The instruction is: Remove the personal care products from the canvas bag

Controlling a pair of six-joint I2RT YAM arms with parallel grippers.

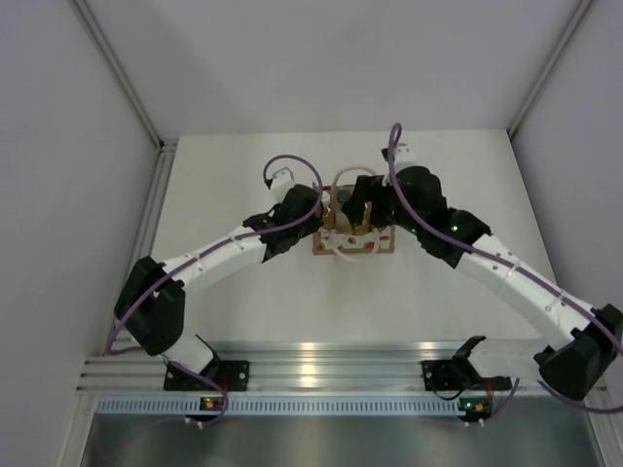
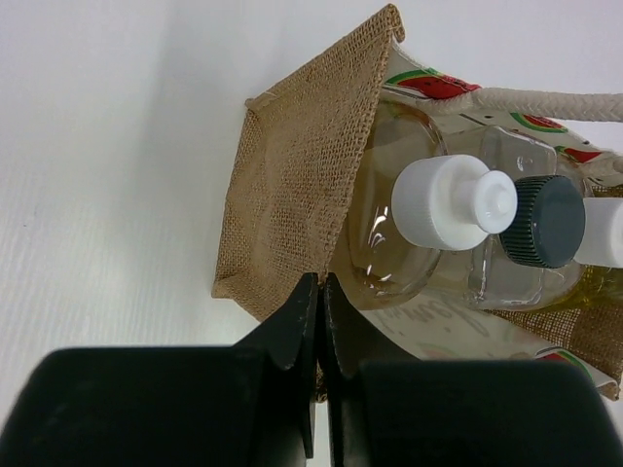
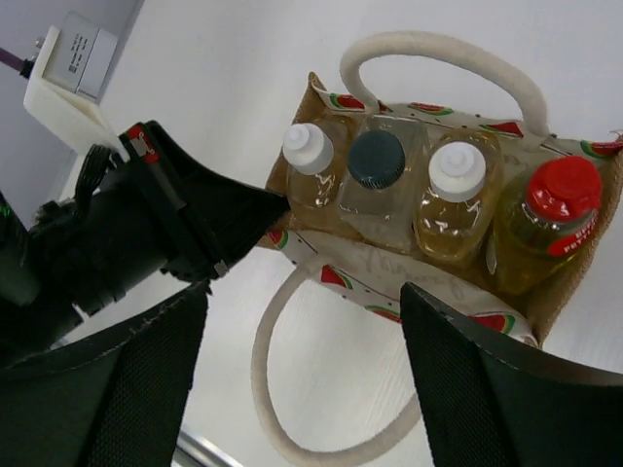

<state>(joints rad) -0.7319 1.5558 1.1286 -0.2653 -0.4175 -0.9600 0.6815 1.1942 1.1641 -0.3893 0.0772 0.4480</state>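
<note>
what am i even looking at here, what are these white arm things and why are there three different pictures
These are two robot arms bolted to the near edge of a table. One picture comes from a fixed camera above and behind them; the other two come from small cameras on each wrist, so each shows its own end effector up close.

On the table stands a small canvas bag with white rope handles. Inside, in a row, are four bottles: two amber ones with white caps, a clear one with a dark cap, and a yellow one with a red cap.

The left end effector is shut, pinching the bag's edge. The right end effector hangs open above the bottles, holding nothing.
</note>
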